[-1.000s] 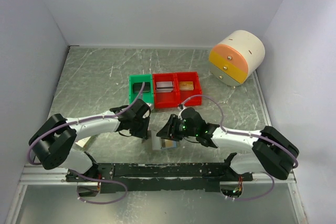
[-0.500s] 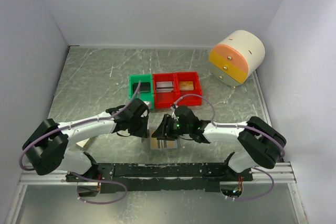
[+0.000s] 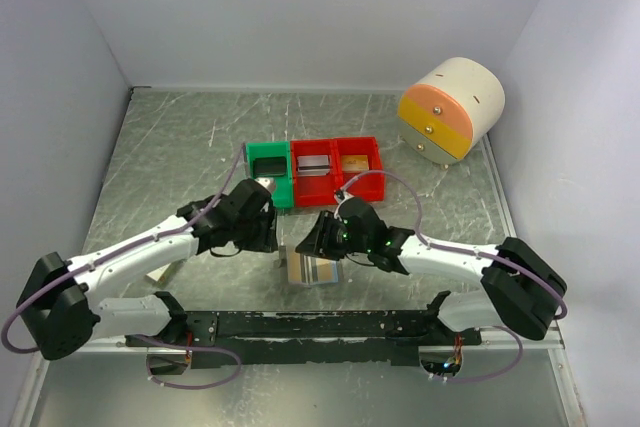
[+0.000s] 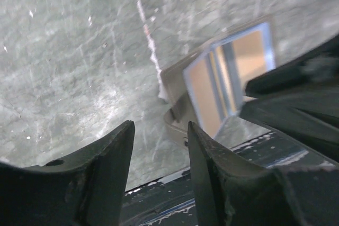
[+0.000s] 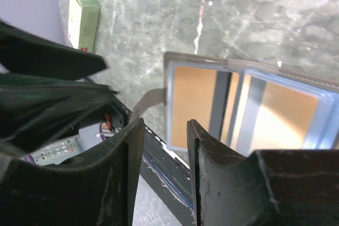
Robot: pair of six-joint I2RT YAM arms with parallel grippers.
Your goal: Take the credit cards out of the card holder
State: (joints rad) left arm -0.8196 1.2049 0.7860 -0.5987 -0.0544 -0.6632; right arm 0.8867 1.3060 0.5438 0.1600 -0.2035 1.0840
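The right gripper (image 5: pixel 164 125) hovers, fingers spread and empty, over one end of the flat grey folding card holder (image 5: pixel 235 104). The holder lies opened flat on the grey marbled table (image 3: pixel 180 147), so the thin orange-tan credit cards (image 5: pixel 193 101) face up in its pale blue pockets. The left gripper (image 4: pixel 160 128), also spread and empty, hangs just beside the holder. The black base rail (image 3: pixel 300 325) crowds the holder's near edge, and the roomier table lies beyond.

Your left arm (image 3: pixel 130 252) and right arm (image 3: pixel 450 257) match: white tube links between chunky black joint housings. A lilac cable (image 3: pixel 398 179) runs along each, and both bolt to a black rail (image 3: pixel 300 325) at 6 o'clock. The left gripper (image 4: pixel 160 130) and right gripper (image 5: pixel 165 130) have scuffed matte-black fingers. Small green lights (image 3: pixel 350 238) glow at the right wrist.
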